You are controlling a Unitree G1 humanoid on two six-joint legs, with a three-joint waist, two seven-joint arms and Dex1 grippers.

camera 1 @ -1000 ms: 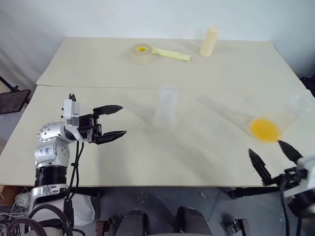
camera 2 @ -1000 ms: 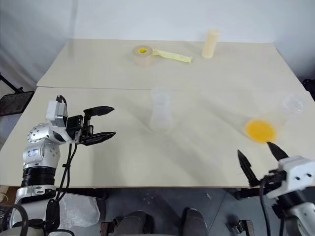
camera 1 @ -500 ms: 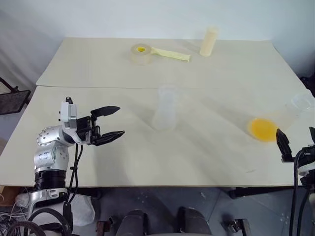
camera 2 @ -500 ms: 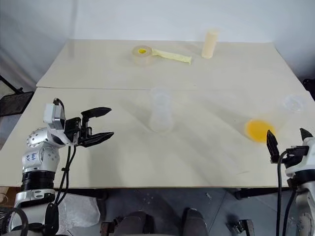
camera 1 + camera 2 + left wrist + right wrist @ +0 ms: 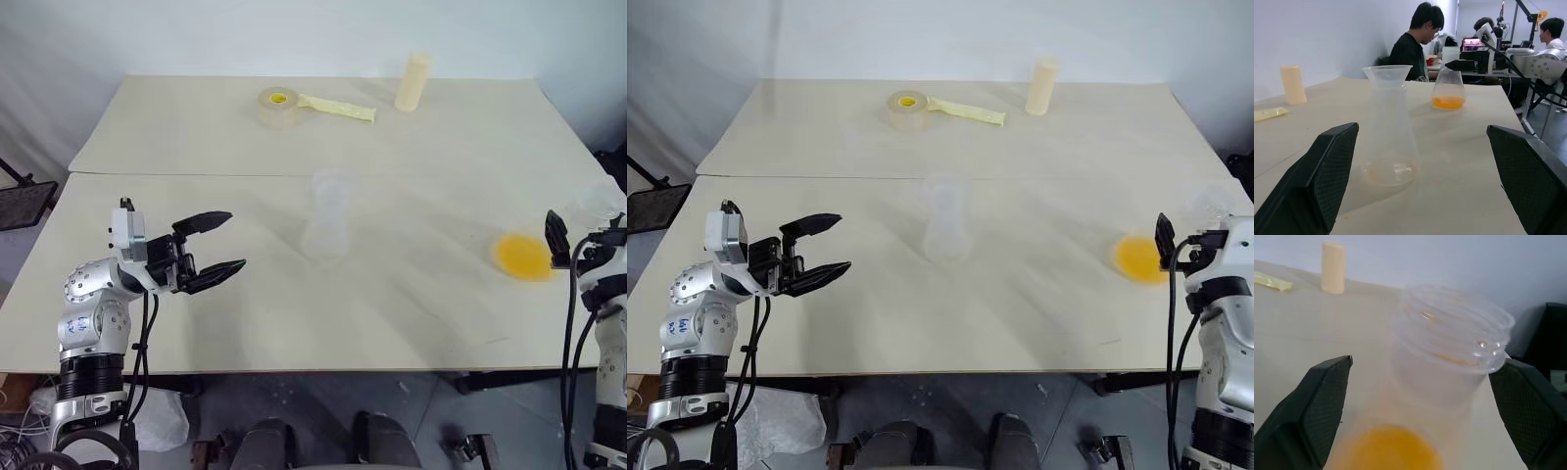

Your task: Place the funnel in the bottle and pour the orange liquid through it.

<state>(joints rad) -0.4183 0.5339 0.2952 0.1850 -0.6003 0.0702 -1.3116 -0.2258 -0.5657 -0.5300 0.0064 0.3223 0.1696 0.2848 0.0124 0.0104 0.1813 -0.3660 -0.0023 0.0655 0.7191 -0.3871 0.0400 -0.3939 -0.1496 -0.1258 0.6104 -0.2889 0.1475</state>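
Since a second ago the right gripper [image 5: 1422,363] has travelled from the table's near edge up to the far right side. Its two black fingers now stand wide apart on either side of the clear plastic container with a threaded neck [image 5: 1449,333], not yet closed on it. That container holds the small pool of translucent orange liquid [image 5: 524,257] at its bottom. The left gripper [image 5: 235,240] has hardly shifted. It hangs with its claw spread wide and empty, facing the clear colourless plastic bottle [image 5: 326,220] at mid-table, well apart from it.

The small transparent plastic funnel [image 5: 1387,73] appears to sit already in that bottle's mouth, though clear on clear makes this hard to confirm.

The likeliest slip is at the right side. The container stands close to the table's edge, so a finger that nudges it while closing could tip it off or spill it. Too hard a squeeze may buckle the thin wall. Later, pouring against a loose funnel with the bottle unsteadied could topple both.
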